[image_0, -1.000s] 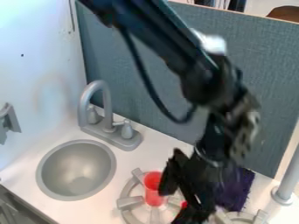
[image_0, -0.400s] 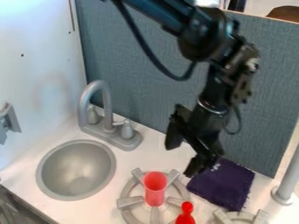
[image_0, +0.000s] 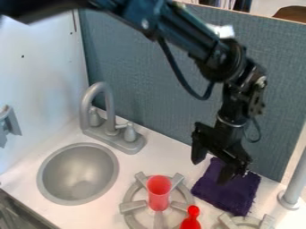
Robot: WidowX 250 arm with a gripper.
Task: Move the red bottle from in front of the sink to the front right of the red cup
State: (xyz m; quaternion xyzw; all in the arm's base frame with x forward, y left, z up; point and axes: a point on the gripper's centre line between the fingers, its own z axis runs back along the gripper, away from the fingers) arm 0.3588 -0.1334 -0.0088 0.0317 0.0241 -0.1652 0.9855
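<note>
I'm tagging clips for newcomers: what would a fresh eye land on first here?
Probably the translucent red cup standing on the left stove burner, with a bright red, round-topped piece near the bottom edge. Next, the black gripper, open at right of centre, beside and partly over the dark purple cloth. The round grey sink stands out at left.

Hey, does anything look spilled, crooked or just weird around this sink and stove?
I see no spill or damage. The oddest thing is the red cup standing upright on a burner, where you'd expect a pot. The purple cloth by the gripper looks ordinary.
</note>
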